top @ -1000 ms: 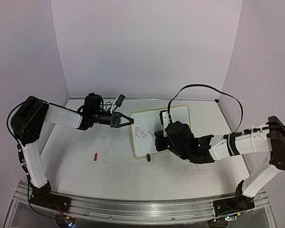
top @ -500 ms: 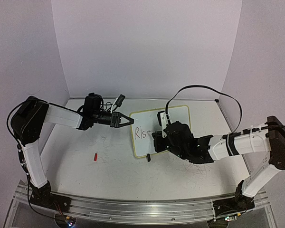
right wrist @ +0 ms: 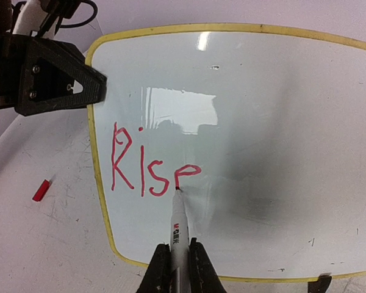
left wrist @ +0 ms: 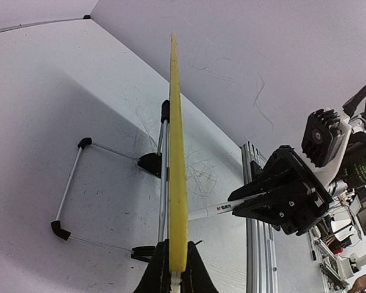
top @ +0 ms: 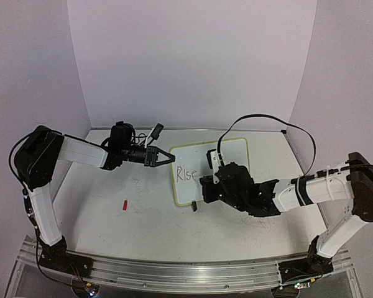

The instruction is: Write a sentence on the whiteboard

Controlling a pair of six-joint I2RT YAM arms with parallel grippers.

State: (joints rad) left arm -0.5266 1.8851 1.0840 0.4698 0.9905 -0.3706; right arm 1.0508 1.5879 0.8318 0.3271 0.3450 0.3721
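The right gripper (right wrist: 177, 264) is clamped on a white-barrelled red marker (right wrist: 179, 227), its tip pressed to the red handwritten word "Rise" (right wrist: 151, 166); the small yellow-rimmed white whiteboard (right wrist: 280, 122) is pinched at its left rim by the left gripper (left wrist: 174, 270); it is stood on the scribbled white tabletop (top: 149, 217).

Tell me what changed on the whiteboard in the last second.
The sentence gained an "e": "Ris" now reads "Rise". The right pincer, shut on the marker, shifted slightly toward the near edge. Unchanged: the left pincer clamping the rim of the whiteboard, and the small red piece on the table.
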